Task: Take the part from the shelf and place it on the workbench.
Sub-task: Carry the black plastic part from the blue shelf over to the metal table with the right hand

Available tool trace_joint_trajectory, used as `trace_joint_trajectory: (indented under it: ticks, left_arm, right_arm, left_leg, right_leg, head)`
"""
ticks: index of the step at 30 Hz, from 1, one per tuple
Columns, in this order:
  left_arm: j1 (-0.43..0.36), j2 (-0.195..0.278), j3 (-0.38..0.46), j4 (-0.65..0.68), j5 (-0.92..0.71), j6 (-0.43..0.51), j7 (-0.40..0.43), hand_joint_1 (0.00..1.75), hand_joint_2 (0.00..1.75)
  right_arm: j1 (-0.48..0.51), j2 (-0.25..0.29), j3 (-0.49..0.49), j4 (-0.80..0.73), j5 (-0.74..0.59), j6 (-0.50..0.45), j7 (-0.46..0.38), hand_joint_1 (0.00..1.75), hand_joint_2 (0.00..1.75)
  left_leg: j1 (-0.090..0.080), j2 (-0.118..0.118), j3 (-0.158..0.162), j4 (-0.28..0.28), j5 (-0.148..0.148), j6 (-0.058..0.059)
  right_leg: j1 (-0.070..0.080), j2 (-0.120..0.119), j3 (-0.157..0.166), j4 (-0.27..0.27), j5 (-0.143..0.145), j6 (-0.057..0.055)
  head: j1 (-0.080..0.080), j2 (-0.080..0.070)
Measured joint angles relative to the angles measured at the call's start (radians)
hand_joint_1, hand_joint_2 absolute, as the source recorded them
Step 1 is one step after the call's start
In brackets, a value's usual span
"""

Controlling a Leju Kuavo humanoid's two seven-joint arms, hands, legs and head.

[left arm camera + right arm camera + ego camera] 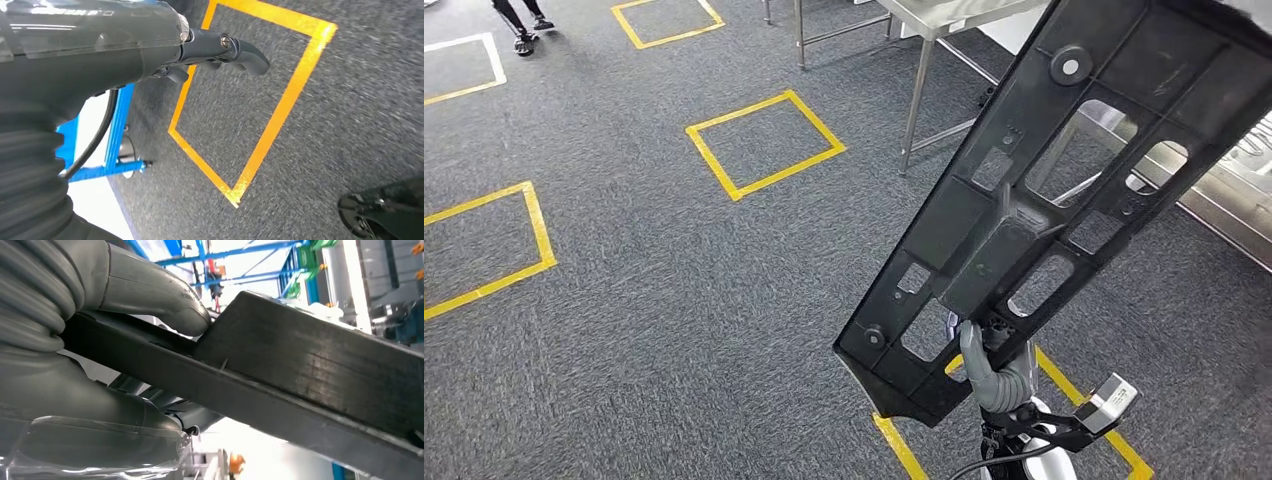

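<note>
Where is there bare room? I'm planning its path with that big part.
Open carpet lies around the yellow tape square, left of the steel workbench legs. The right side is crowded: the black part in the right hand hangs before the workbench.

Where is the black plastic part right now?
The black part is on the right of the head view, held up by the right hand over the carpet, its far end near the metal table.

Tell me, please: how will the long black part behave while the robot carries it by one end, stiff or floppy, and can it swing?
The black part looks like ribbed moulded plastic with cut-outs, so probably stiff and fairly light for its size. The right hand holds it near its lower end, most of its length reaching beyond, so it may lever or swing in the grasp.
</note>
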Motion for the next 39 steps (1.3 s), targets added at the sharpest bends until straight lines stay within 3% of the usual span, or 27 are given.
trace_joint_trajectory:
  ticks: [2, 3, 4, 6, 8, 10, 11, 12, 13, 14, 15, 17, 19, 21, 22, 24, 26, 28, 29, 30, 32, 34, 36, 37, 39]
  left_arm:
    - [-0.001, -0.003, 0.000, 0.000, 0.000, 0.000, -0.001, 0.00, 1.75]
    - [-0.001, -0.004, 0.000, 0.000, 0.000, 0.000, -0.001, 0.00, 1.75]
    - [-0.002, -0.005, -0.001, 0.000, 0.000, 0.000, -0.001, 0.00, 1.75]
    - [-0.004, -0.006, -0.001, 0.000, 0.000, 0.004, -0.006, 0.00, 1.75]
    - [-0.006, -0.005, -0.001, 0.000, 0.000, 0.016, -0.026, 0.00, 1.75]
    - [-0.007, -0.005, -0.001, 0.000, 0.000, 0.035, -0.063, 0.00, 1.75]
    - [-0.007, -0.005, -0.002, 0.000, -0.001, 0.044, -0.083, 0.00, 1.75]
    - [-0.006, -0.005, -0.002, 0.000, -0.003, 0.052, -0.100, 0.00, 1.75]
    - [-0.006, -0.005, -0.004, 0.000, -0.005, 0.058, -0.113, 0.00, 1.75]
    - [-0.007, -0.005, -0.006, 0.000, -0.009, 0.061, -0.120, 0.00, 1.75]
    - [-0.008, -0.005, -0.008, 0.000, -0.012, 0.063, -0.123, 0.00, 1.75]
    - [-0.010, -0.005, -0.011, 0.000, -0.018, 0.058, -0.114, 0.00, 1.75]
    - [-0.010, -0.005, -0.013, 0.000, -0.021, 0.048, -0.098, 0.00, 1.75]
    - [-0.012, -0.005, -0.016, 0.000, -0.023, 0.037, -0.084, 0.00, 1.75]
    - [-0.012, -0.005, -0.018, 0.000, -0.024, 0.033, -0.080, 0.00, 1.75]
    - [-0.011, -0.005, -0.019, 0.000, -0.025, 0.029, -0.076, 0.00, 1.75]
    - [-0.007, -0.004, -0.020, 0.000, -0.025, 0.027, -0.078, 0.00, 1.75]
    - [-0.004, -0.004, -0.020, 0.000, -0.025, 0.029, -0.083, 0.00, 1.75]
    - [-0.004, -0.004, -0.020, 0.000, -0.024, 0.031, -0.087, 0.00, 1.75]
    - [-0.004, -0.005, -0.021, 0.000, -0.024, 0.033, -0.090, 0.00, 1.75]
    - [-0.005, -0.006, -0.023, 0.000, -0.023, 0.035, -0.096, 0.00, 1.75]
    - [-0.006, -0.006, -0.025, 0.000, -0.024, 0.035, -0.097, 0.00, 1.75]
    - [-0.009, -0.007, -0.027, 0.000, -0.027, 0.034, -0.093, 0.00, 1.75]
    - [-0.010, -0.006, -0.027, 0.000, -0.028, 0.033, -0.091, 0.00, 1.75]
    - [-0.011, -0.006, -0.028, 0.000, -0.031, 0.032, -0.089, 0.00, 1.75]
  right_arm:
    - [0.000, -0.001, 0.000, 0.000, 0.000, 0.000, 0.000, 1.75, 1.75]
    - [0.000, -0.001, 0.000, 0.000, -0.001, 0.000, 0.000, 1.75, 1.75]
    - [0.000, -0.002, 0.000, -0.001, -0.001, 0.000, -0.001, 1.75, 1.75]
    - [0.003, -0.002, -0.001, -0.001, -0.002, 0.000, -0.002, 1.75, 1.75]
    - [0.004, -0.003, -0.001, -0.001, -0.004, -0.001, -0.004, 1.75, 1.75]
    - [0.004, -0.003, -0.001, -0.001, -0.007, -0.002, -0.009, 1.75, 1.75]
    - [0.004, -0.003, -0.001, 0.000, -0.008, -0.002, -0.012, 1.75, 1.75]
    - [0.005, -0.003, -0.001, 0.001, -0.008, -0.002, -0.014, 1.75, 1.75]
    - [0.006, -0.004, -0.001, 0.002, -0.007, -0.003, -0.016, 1.75, 1.75]
    - [0.006, -0.004, -0.001, 0.003, -0.005, -0.004, -0.017, 1.75, 1.75]
    - [0.006, -0.004, -0.001, 0.004, -0.003, -0.006, -0.018, 1.75, 1.75]
    - [0.006, -0.006, -0.001, 0.004, 0.000, -0.010, -0.020, 1.75, 1.75]
    - [0.008, -0.007, -0.001, 0.003, 0.002, -0.016, -0.023, 1.75, 1.75]
    - [0.013, -0.010, -0.002, 0.001, 0.002, -0.020, -0.027, 1.75, 1.75]
    - [0.017, -0.011, -0.002, -0.001, 0.002, -0.020, -0.029, 1.75, 1.75]
    - [0.021, -0.014, -0.002, -0.005, 0.001, -0.020, -0.033, 1.75, 1.75]
    - [0.022, -0.016, -0.002, -0.007, 0.001, -0.020, -0.035, 1.75, 1.75]
    - [0.026, -0.016, -0.002, -0.006, 0.000, -0.020, -0.035, 1.75, 1.75]
    - [0.028, -0.017, -0.002, -0.006, 0.000, -0.019, -0.035, 1.75, 1.75]
    - [0.029, -0.017, -0.002, -0.006, -0.001, -0.019, -0.035, 1.75, 1.75]
    - [0.028, -0.018, -0.002, -0.006, -0.002, -0.019, -0.035, 1.75, 1.75]
    - [0.028, -0.018, -0.002, -0.007, -0.002, -0.019, -0.035, 1.75, 1.75]
    - [0.030, -0.018, -0.003, -0.007, -0.002, -0.019, -0.035, 1.75, 1.75]
    - [0.033, -0.019, -0.003, -0.008, -0.002, -0.019, -0.035, 1.75, 1.75]
    - [0.034, -0.019, -0.004, -0.010, -0.002, -0.019, -0.035, 1.75, 1.75]
  left_leg:
    - [-0.003, 0.019, 0.005, 0.001, -0.005, -0.007]
    - [-0.005, 0.027, 0.008, 0.001, -0.007, -0.012]
    - [-0.006, 0.036, 0.010, 0.001, -0.009, -0.018]
    - [-0.006, 0.053, 0.015, -0.001, -0.014, -0.029]
    - [-0.003, 0.026, 0.007, 0.032, -0.041, -0.038]
    - [0.001, -0.026, -0.043, 0.146, -0.104, -0.043]
    - [0.002, -0.039, -0.078, 0.218, -0.135, -0.045]
    - [0.002, -0.044, -0.106, 0.272, -0.150, -0.046]
    - [0.002, -0.046, -0.119, 0.293, -0.146, -0.047]
    - [0.002, -0.048, -0.113, 0.272, -0.121, -0.046]
    - [0.003, -0.056, -0.090, 0.214, -0.081, -0.044]
    - [0.006, -0.100, -0.033, 0.078, -0.020, -0.039]
    - [0.007, -0.131, -0.009, 0.020, -0.008, -0.033]
    - [0.005, -0.117, -0.006, 0.015, -0.005, -0.022]
    - [0.005, -0.106, -0.005, 0.011, -0.002, -0.016]
    - [0.007, -0.081, -0.003, 0.001, 0.004, -0.003]
    - [0.004, -0.055, -0.003, 0.000, 0.003, 0.002]
    - [0.002, -0.028, -0.003, 0.000, 0.000, 0.003]
    - [0.001, -0.015, -0.002, 0.001, -0.001, 0.003]
    - [0.001, -0.004, 0.000, 0.001, -0.003, 0.001]
    - [-0.002, 0.015, 0.007, 0.001, -0.009, -0.006]
    - [-0.006, 0.031, 0.013, 0.002, -0.015, -0.015]
    - [-0.008, 0.049, 0.019, 0.000, -0.018, -0.026]
    - [-0.006, 0.048, 0.022, 0.003, -0.024, -0.032]
    - [-0.003, 0.013, 0.003, 0.056, -0.062, -0.040]
  right_leg:
    - [0.007, -0.040, 0.074, -0.139, 0.047, -0.009]
    - [0.012, -0.053, 0.094, -0.177, 0.055, -0.014]
    - [0.016, -0.055, 0.099, -0.191, 0.055, -0.019]
    - [0.014, -0.031, 0.099, -0.195, 0.059, -0.028]
    - [0.007, -0.010, 0.104, -0.205, 0.066, -0.039]
    - [0.005, 0.010, 0.107, -0.209, 0.069, -0.046]
    - [0.005, 0.022, 0.106, -0.207, 0.069, -0.048]
    - [0.006, 0.034, 0.106, -0.205, 0.069, -0.048]
    - [0.007, 0.048, 0.105, -0.203, 0.068, -0.048]
    - [0.007, 0.063, 0.105, -0.200, 0.067, -0.047]
    - [0.006, 0.077, 0.105, -0.197, 0.066, -0.046]
    - [0.006, 0.102, 0.102, -0.188, 0.062, -0.039]
    - [0.004, 0.122, 0.094, -0.183, 0.062, -0.028]
    - [0.001, 0.139, 0.088, -0.184, 0.066, -0.014]
    - [0.001, 0.130, 0.084, -0.180, 0.062, -0.008]
    - [0.002, 0.079, 0.057, -0.126, 0.027, 0.001]
    - [0.000, 0.032, -0.003, -0.005, -0.034, 0.008]
    - [-0.003, 0.019, -0.046, 0.082, -0.056, 0.012]
    - [-0.003, 0.014, -0.042, 0.074, -0.041, 0.013]
    - [-0.003, 0.007, -0.017, 0.027, -0.011, 0.012]
    - [0.004, -0.029, 0.059, -0.111, 0.046, 0.003]
    - [0.013, -0.051, 0.096, -0.185, 0.062, -0.010]
    - [0.016, -0.033, 0.095, -0.192, 0.061, -0.022]
    - [0.013, -0.023, 0.097, -0.195, 0.063, -0.027]
    - [0.006, -0.002, 0.102, -0.203, 0.068, -0.039]
  head:
    - [0.000, 0.000]
    - [0.000, 0.000]
    - [0.000, 0.000]
    - [0.000, 0.000]
    - [0.000, 0.000]
    - [0.000, 0.000]
    - [0.000, 0.000]
    - [0.000, 0.000]
    - [0.000, 0.000]
    - [0.000, 0.000]
    - [0.000, 0.000]
    - [0.000, 0.000]
    - [0.000, 0.000]
    - [0.000, 0.000]
    - [0.000, 0.000]
    - [0.000, 0.000]
    - [0.000, 0.000]
    - [0.000, 0.000]
    - [0.000, 0.000]
    - [0.000, 0.000]
    - [0.000, 0.000]
    - [0.000, 0.000]
    - [0.000, 0.000]
    - [0.000, 0.000]
    - [0.000, 0.000]
